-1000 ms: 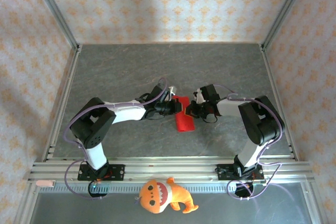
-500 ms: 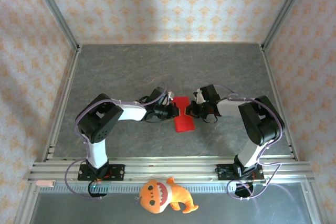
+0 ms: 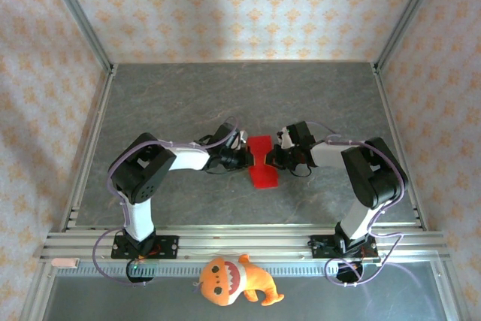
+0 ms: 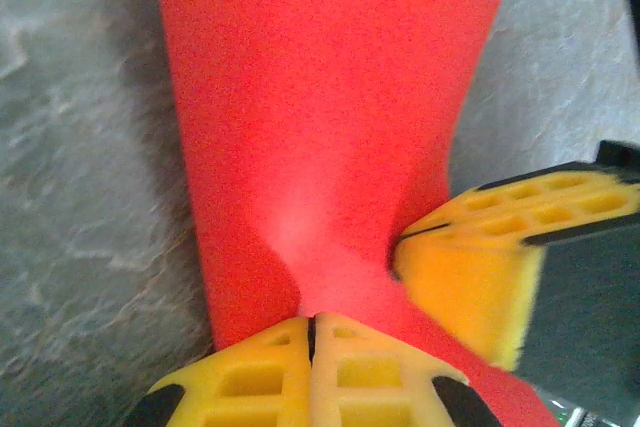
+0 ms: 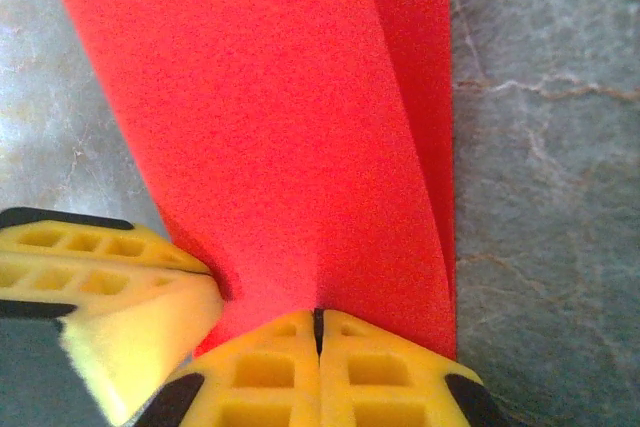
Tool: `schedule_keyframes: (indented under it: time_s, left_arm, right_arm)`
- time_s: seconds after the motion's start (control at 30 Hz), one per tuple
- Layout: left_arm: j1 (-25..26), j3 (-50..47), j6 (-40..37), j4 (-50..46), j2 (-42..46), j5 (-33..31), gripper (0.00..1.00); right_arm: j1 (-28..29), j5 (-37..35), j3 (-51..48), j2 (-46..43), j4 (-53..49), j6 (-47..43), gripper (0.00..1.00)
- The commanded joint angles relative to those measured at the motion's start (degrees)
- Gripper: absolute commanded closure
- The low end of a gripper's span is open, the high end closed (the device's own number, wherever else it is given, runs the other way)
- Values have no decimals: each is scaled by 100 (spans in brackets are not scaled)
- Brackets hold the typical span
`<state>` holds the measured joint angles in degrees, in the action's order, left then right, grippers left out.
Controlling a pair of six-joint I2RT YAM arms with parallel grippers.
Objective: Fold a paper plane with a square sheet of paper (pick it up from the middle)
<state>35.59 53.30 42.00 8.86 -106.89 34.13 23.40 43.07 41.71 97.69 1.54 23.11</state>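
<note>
Red square sheet of paper (image 3: pixel 264 177) at table (image 3: pixel 188 103) centre, partly folded, waist bunched. Left gripper (image 3: pixel 246 158) and right gripper (image 3: pixel 272 157) clamped on opposite edges. No dart yet; most folds outstanding.

Reaches in from the left base with the left arm (image 3: pixel 184 161), elbow pushed outward, forearm low and aimed right. Mirrors that with the right arm (image 3: pixel 331 154), forearm aimed left. Brings the left gripper (image 3: pixel 246 158) and right gripper (image 3: pixel 270 159) nearly tip to tip at mid-table. Clamps the red paper sheet (image 3: pixel 264 177) from opposite edges, yellow pads pressed together without a gap in both wrist views. Possibly keeps the two grippers just apart; hard to tell up close.
</note>
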Motion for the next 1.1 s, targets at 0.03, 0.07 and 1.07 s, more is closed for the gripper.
schedule_keyframes:
  time_s: [0.03,0.07,1.07]
  left_arm:
    - [-79,628,-273,-411,-229,201,100]
    - [-90,726,-319,-460,-471,247,100]
    - [-390,216,-350,-9,6,889,94]
  right_arm:
    - [-67,-699,-313,191,-690,10,100]
    - [-63,-696,-313,191,-673,21,100]
    - [-80,-778,-335,242,-624,106,100]
